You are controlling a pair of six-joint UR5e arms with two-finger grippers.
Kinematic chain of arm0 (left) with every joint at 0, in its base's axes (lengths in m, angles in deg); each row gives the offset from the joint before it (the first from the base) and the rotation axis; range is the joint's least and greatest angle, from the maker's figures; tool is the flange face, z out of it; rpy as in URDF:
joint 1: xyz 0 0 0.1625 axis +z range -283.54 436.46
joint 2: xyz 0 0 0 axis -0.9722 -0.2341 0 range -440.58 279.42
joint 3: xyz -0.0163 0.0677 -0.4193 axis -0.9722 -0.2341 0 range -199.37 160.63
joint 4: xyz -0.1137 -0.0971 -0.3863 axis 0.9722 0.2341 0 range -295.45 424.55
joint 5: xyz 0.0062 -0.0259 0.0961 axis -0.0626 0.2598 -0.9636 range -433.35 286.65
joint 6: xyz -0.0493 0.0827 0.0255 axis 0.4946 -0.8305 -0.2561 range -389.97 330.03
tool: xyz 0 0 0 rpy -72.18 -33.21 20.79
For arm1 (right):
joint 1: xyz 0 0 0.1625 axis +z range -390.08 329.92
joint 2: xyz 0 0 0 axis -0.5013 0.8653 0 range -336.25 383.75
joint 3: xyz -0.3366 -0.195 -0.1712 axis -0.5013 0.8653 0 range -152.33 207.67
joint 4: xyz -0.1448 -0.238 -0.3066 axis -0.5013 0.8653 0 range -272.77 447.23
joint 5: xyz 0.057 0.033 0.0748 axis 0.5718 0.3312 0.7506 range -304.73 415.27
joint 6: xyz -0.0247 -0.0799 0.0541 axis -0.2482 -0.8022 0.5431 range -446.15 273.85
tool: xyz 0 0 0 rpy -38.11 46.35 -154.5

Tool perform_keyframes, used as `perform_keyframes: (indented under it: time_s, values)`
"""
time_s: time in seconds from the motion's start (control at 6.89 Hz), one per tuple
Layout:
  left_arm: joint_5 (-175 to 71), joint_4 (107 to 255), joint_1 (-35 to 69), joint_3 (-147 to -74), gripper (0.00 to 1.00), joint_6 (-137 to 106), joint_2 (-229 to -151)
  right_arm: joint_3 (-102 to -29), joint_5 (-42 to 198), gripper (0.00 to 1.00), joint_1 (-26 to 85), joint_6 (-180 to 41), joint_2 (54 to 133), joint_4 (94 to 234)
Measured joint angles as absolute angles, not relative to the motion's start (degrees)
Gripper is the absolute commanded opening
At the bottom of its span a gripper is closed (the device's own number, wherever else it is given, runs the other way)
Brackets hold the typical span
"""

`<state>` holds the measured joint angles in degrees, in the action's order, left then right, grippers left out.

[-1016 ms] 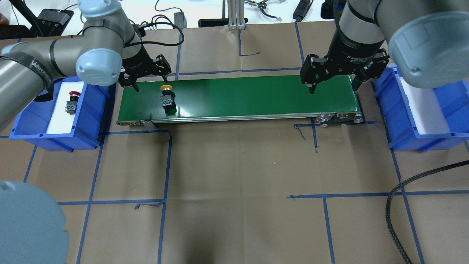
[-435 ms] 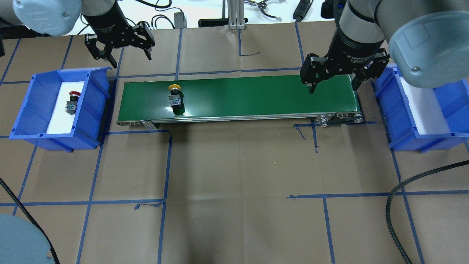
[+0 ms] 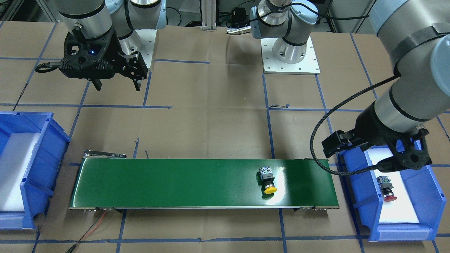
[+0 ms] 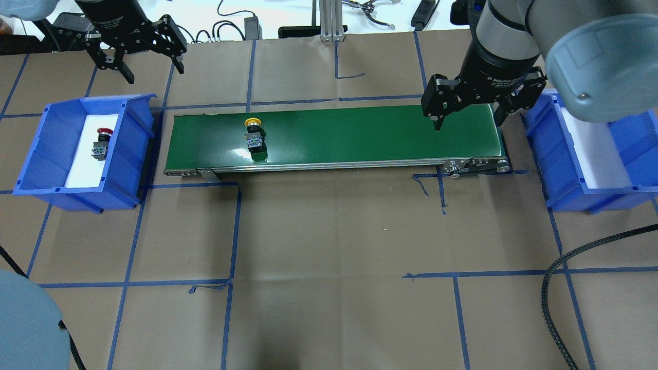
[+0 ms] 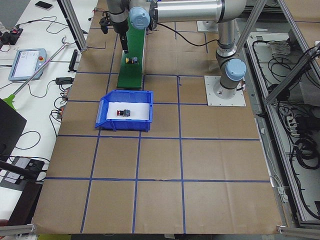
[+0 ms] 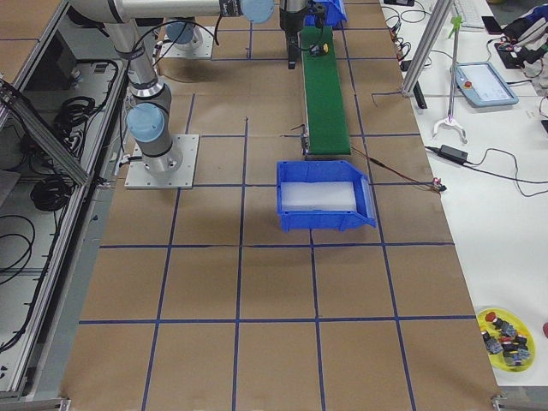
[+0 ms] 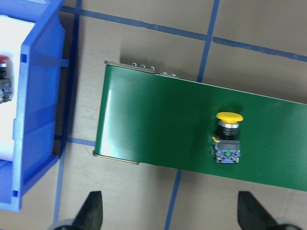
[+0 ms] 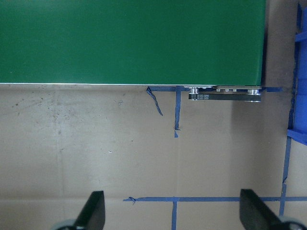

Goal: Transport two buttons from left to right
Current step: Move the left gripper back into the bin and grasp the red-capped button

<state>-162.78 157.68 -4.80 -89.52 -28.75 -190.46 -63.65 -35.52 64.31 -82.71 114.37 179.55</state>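
The yellow-capped button (image 4: 254, 134) lies on its side on the left part of the green conveyor belt (image 4: 360, 133); it also shows in the front view (image 3: 268, 180) and the left wrist view (image 7: 227, 139). The red-capped button (image 4: 101, 144) lies in the left blue bin (image 4: 134, 134) on its white liner. My left gripper (image 4: 154, 74) is open and empty, high up and beyond the left bin. My right gripper (image 4: 468, 123) is open and empty above the belt's right end.
The right blue bin (image 4: 540, 149) with a white liner stands just past the belt's right end. A black cable (image 4: 565, 267) lies at the near right. Cables and tools lie along the table's far edge. A yellow dish of spare parts (image 6: 505, 336) sits off to the side.
My left gripper has risen and moved left and away from the belt, open all along. The yellow button has travelled a little to the right on the belt. The right arm has not moved.
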Motion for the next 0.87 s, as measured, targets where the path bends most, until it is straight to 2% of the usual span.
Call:
perform_keyframes:
  time_s: [0.87]
  values:
    - [-163.77,156.47,12.83,-89.2,1.0,-51.17,-194.48,-63.78,-35.52,1.0,64.31,-82.63,114.36,179.51]
